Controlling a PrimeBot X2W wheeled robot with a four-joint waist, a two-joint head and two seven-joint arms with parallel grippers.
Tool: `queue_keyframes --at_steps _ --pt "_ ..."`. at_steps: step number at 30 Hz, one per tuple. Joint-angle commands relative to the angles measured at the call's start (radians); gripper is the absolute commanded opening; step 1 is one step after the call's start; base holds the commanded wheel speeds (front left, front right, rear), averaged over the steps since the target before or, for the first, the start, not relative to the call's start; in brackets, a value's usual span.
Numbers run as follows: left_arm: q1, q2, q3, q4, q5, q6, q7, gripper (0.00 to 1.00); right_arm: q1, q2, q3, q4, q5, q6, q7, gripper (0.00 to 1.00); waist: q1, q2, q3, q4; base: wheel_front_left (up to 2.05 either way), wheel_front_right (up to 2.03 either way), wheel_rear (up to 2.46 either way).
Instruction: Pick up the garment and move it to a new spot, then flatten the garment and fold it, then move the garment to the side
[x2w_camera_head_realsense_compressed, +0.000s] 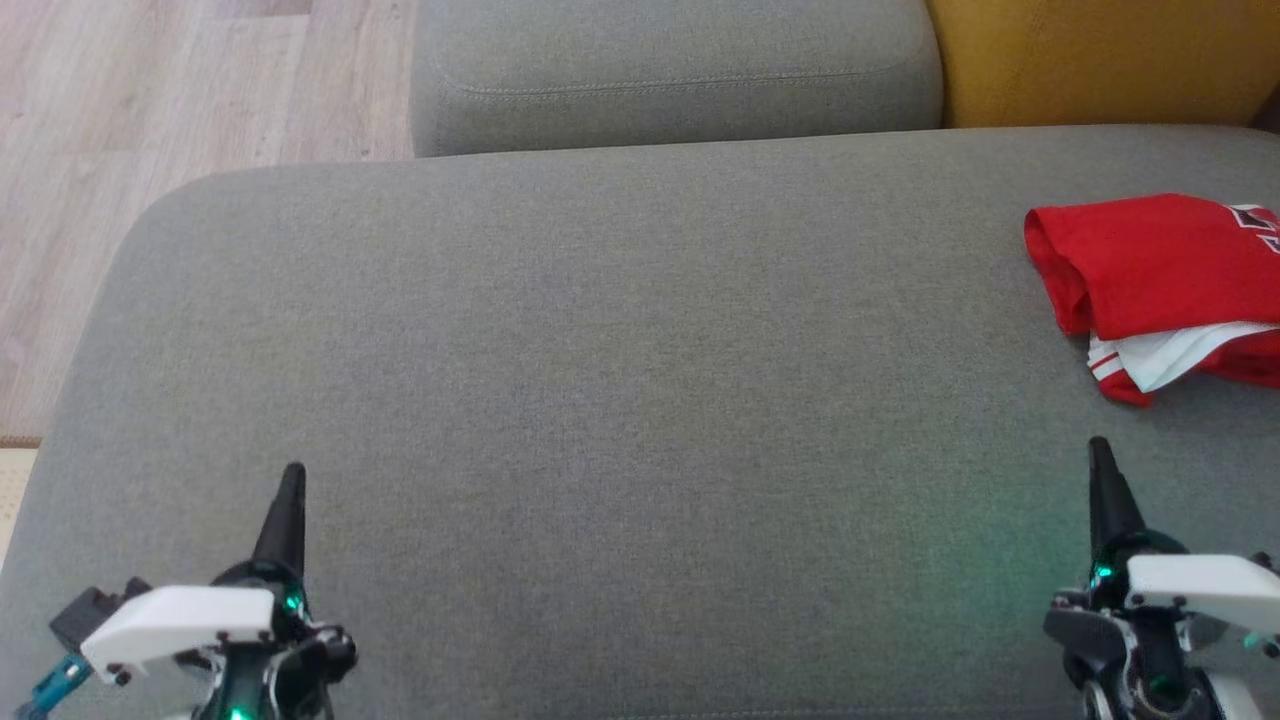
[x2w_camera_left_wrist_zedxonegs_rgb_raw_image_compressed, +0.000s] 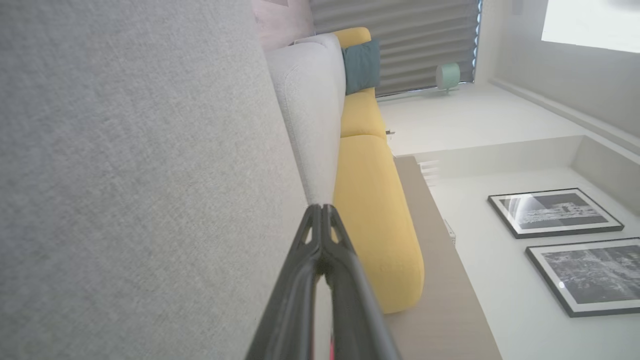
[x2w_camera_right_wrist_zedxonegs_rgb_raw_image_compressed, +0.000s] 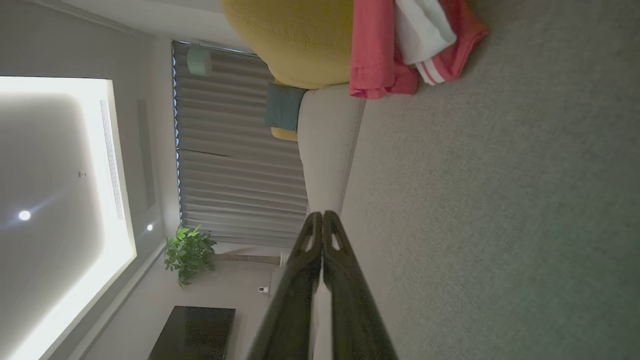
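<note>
The garment (x2w_camera_head_realsense_compressed: 1165, 280) is a red shirt with white trim, lying bunched and folded over on the grey sofa seat (x2w_camera_head_realsense_compressed: 620, 400) at the far right edge of the head view. It also appears at the top of the right wrist view as the same red and white garment (x2w_camera_right_wrist_zedxonegs_rgb_raw_image_compressed: 400, 45). My right gripper (x2w_camera_head_realsense_compressed: 1098, 450) hovers low at the bottom right, shut and empty, a short way in front of the garment. Low at the bottom left is my left gripper (x2w_camera_head_realsense_compressed: 293, 475), shut with nothing in it, far from the garment. The shut left gripper (x2w_camera_left_wrist_zedxonegs_rgb_raw_image_compressed: 321, 210) and right gripper (x2w_camera_right_wrist_zedxonegs_rgb_raw_image_compressed: 320, 216) show in their wrist views.
A grey back cushion (x2w_camera_head_realsense_compressed: 670, 70) runs behind the seat, with a yellow cushion (x2w_camera_head_realsense_compressed: 1100, 55) to its right. Wooden floor (x2w_camera_head_realsense_compressed: 150, 100) lies beyond the seat's left edge. A yellow sofa section (x2w_camera_left_wrist_zedxonegs_rgb_raw_image_compressed: 372, 210) and framed pictures (x2w_camera_left_wrist_zedxonegs_rgb_raw_image_compressed: 555, 212) show in the left wrist view.
</note>
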Motion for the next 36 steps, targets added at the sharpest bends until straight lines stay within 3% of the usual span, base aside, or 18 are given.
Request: queue_keyframes --at_steps 1,16,36 --pt "-0.061 0.016 0.041 -0.028 -0.027 -0.009 0.007 0.0 -0.06 -0.016 0.01 -0.032 0.029 0.006 0.009 0.0 0.0 0.0 0.0 0.0 0.0 0.0 0.0" --pt "-0.097 0.014 0.08 -0.012 -0.181 -0.041 0.051 0.0 -0.08 -0.015 -0.022 -0.029 0.184 0.007 0.035 0.0 0.0 0.0 0.003 0.005 0.0 0.0 0.0" --pt "-0.097 0.008 0.088 -0.012 -0.174 -0.041 0.058 0.0 -0.08 -0.009 -0.029 -0.028 0.178 0.007 0.041 0.0 0.0 0.0 0.003 0.005 0.0 0.0 0.0"
